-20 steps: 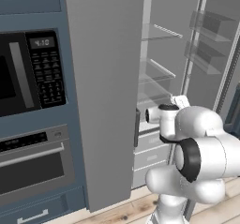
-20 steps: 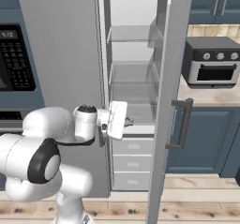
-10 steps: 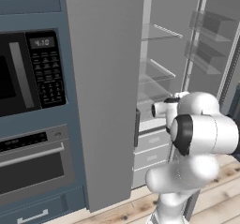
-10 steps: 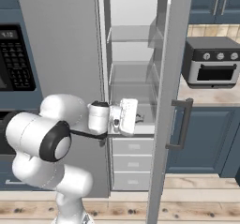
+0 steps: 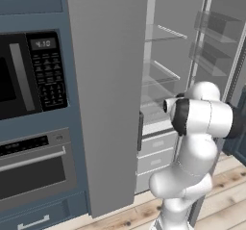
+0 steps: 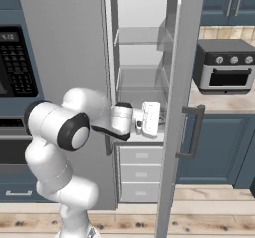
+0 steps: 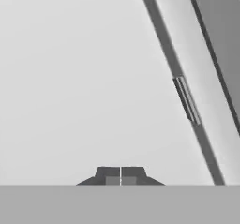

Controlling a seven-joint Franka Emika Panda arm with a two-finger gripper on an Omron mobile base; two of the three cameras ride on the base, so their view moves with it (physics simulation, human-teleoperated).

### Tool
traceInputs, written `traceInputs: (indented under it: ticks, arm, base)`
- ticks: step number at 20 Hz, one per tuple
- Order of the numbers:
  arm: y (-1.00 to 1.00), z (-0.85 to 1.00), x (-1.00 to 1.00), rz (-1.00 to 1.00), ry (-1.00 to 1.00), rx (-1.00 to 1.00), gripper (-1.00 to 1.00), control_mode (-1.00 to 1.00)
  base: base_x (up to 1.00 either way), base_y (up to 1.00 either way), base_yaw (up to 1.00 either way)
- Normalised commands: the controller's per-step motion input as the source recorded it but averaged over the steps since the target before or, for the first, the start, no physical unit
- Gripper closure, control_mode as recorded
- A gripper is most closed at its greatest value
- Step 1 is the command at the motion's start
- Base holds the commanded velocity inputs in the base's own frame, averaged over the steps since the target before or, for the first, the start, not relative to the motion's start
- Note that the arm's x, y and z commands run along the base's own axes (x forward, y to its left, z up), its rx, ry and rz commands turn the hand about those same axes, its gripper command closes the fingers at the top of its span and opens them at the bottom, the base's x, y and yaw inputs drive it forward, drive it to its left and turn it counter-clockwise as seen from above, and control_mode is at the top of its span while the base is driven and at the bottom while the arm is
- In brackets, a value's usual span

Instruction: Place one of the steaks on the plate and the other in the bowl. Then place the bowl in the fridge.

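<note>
Reaching into the open fridge at frame centre, your gripper sits closed and empty; bowl unseen, so judge withdrawal next.

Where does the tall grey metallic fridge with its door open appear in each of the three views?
Left base view: the fridge stands upper right, interior open.
Right base view: centre, with the open door in front.
Hand view: pale surface and dark strip, unidentifiable.
Shared landmark: the glass shelves.
</note>
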Motion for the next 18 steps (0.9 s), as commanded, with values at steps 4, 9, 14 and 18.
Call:
traceInputs:
  ticks: [4, 9, 14, 18]
  arm:
    - [-0.75, 0.0, 0.31, 0.0, 0.04, 0.1, 1.0, -1.0]
    - [-0.8, 0.0, 0.4, 0.0, 0.06, 0.12, 1.0, -1.0]
    - [-0.93, 0.0, 0.56, 0.04, 0.09, 0.12, 1.0, -1.0]
    - [-0.29, 0.06, -0.02, 0.11, -0.01, 0.17, 1.0, -1.0]
  base:
    - [0.0, 0.0, 0.0]
    - [0.0, 0.0, 0.0]
    - [0.0, 0.0, 0.0]
    - [0.0, 0.0, 0.0]
